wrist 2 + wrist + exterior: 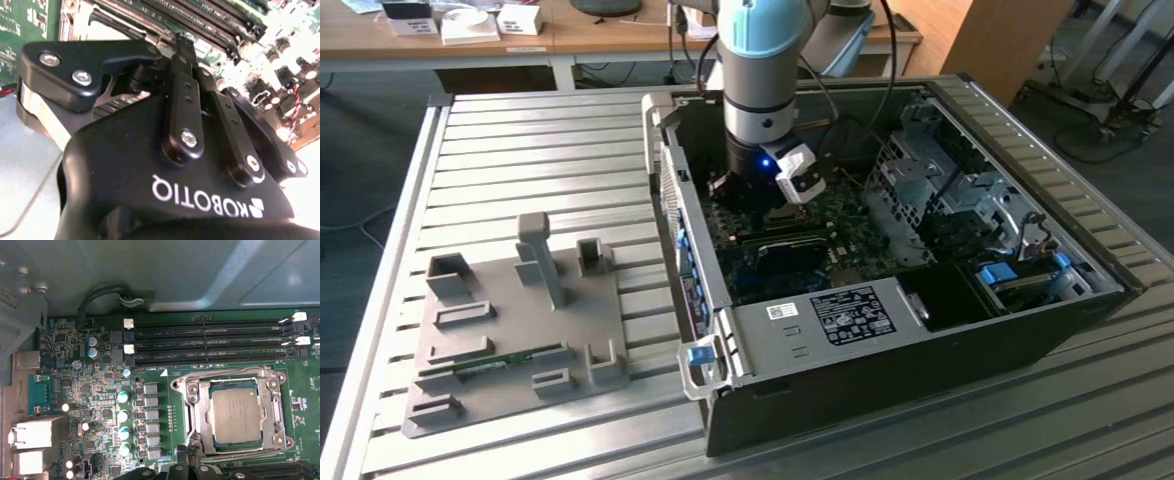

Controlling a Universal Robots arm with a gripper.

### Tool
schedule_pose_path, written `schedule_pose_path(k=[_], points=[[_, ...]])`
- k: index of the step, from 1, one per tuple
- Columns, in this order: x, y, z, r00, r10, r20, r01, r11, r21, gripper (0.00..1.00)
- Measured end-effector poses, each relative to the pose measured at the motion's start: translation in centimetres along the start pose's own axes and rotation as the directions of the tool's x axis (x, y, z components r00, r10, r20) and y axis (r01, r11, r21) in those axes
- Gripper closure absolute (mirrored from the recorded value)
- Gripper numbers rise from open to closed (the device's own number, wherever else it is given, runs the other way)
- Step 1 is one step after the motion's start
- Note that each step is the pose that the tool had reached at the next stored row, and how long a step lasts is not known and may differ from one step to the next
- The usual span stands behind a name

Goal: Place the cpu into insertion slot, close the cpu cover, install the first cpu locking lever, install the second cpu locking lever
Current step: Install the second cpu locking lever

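Observation:
The cpu (235,415), a silvery-grey square chip, lies flat in the insertion slot (280,376) on the green board. The cpu cover (200,407), a thin metal frame with a square window, lies down over it, and the chip shows through the window. In the first wrist view my gripper (188,454) sits at the cover's edge, at the slot's corner, with its black fingertips close together and nothing visible between them. In the second wrist view the gripper (186,45) tapers to a shut tip just over the board. The exterior view has the gripper (767,200) lowered inside the open computer case (881,370).
Long black memory slots (210,345) run beside the slot. A row of capacitors (122,415) and metal ports (35,435) stand on the board. A grey drive cage (947,190) fills the case's far side. A grey fixture plate (520,330) lies on the slatted table.

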State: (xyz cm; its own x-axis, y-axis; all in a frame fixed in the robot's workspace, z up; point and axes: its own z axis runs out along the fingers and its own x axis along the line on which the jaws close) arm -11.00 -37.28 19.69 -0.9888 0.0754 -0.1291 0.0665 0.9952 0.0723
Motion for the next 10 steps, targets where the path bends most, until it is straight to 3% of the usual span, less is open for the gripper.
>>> schedule_pose_path(k=[6, 10], points=[[0.44, -0.04, 0.14, 0.9999, -0.001, 0.0105, 0.001, 1.0, -0.0012, 0.89], [0.45, -0.05, 0.14, 0.9999, -0.001, 0.0111, 0.001, 1.0, -0.0012, 0.89]])
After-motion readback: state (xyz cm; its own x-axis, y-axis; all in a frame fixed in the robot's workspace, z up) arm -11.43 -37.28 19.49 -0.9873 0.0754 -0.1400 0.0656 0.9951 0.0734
